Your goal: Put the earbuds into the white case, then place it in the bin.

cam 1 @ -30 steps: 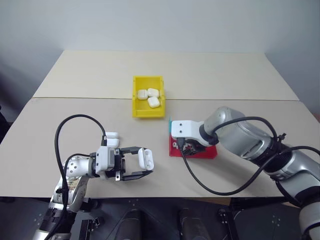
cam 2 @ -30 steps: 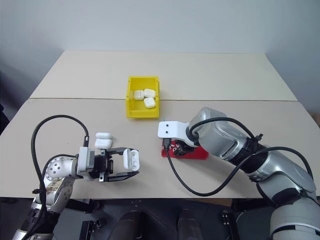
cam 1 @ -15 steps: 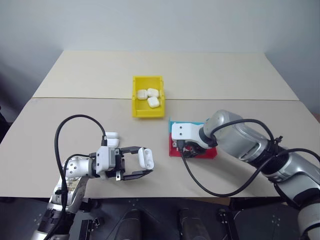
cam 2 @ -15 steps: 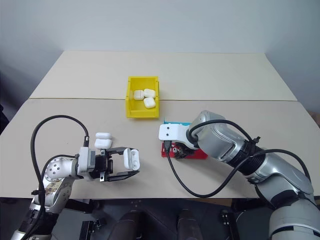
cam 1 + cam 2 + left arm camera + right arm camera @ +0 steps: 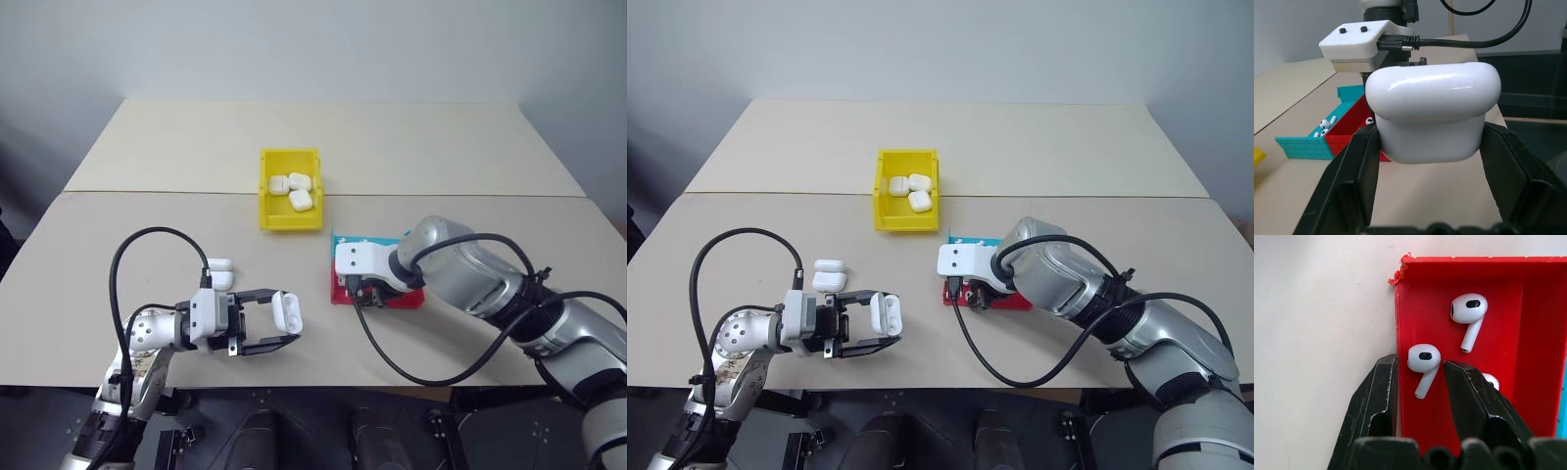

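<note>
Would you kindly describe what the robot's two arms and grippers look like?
Both arms are silver-grey metal with rounded joints and dark bands. Each ends in a white boxy wrist block with a looping black cable plugged in. The left gripper and right gripper each have two matte black, angular fingers. The right arm's block carries two small dark dots.
</note>
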